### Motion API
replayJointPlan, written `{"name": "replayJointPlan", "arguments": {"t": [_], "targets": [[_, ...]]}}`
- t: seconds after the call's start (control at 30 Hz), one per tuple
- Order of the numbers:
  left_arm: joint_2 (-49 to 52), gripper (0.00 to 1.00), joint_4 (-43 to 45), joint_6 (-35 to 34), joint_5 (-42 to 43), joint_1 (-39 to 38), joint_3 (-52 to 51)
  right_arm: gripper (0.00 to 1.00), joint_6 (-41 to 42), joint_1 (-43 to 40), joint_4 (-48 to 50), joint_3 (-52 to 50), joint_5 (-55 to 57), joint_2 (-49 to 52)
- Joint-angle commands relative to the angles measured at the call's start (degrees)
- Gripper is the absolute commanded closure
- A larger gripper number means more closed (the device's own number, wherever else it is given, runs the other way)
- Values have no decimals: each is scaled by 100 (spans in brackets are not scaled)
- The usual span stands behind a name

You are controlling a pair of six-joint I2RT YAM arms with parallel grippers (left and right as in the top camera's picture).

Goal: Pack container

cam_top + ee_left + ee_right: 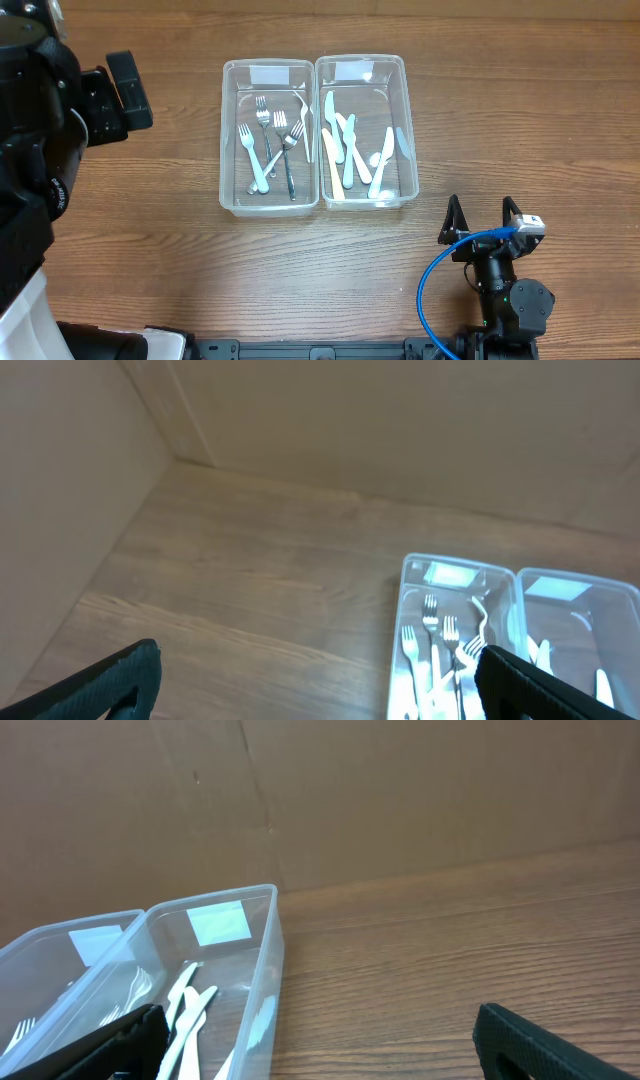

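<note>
Two clear plastic containers stand side by side at the table's middle. The left container holds several white plastic forks. The right container holds several white plastic knives. My right gripper is open and empty, low at the front right, just right of and below the knife container. My left gripper is open and empty, raised at the far left, with the fork container ahead to its right. In the right wrist view the knife container lies ahead on the left.
A blue cable loops along the right arm at the front edge. The left arm's dark body fills the left side of the overhead view. A cardboard wall stands behind the table.
</note>
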Motion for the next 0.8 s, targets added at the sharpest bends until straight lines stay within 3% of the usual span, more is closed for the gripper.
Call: {"name": "replayJointPlan", "arguments": {"t": [0.0,0.17,0.43,0.77], "targets": [[79,0,2,120,-168,31,37,0,-4,28,55,-70,35,-72],[116,0,389,160,-339,33,-212,0,-4,28,55,-70,35,-72],[35,0,2118,354,-479,33,-1591,0,-4,28,55,-70,35,-72],[-1117,0,5178,341,-411,162,-5062,0,-4,28,55,-70,35,-72]]}}
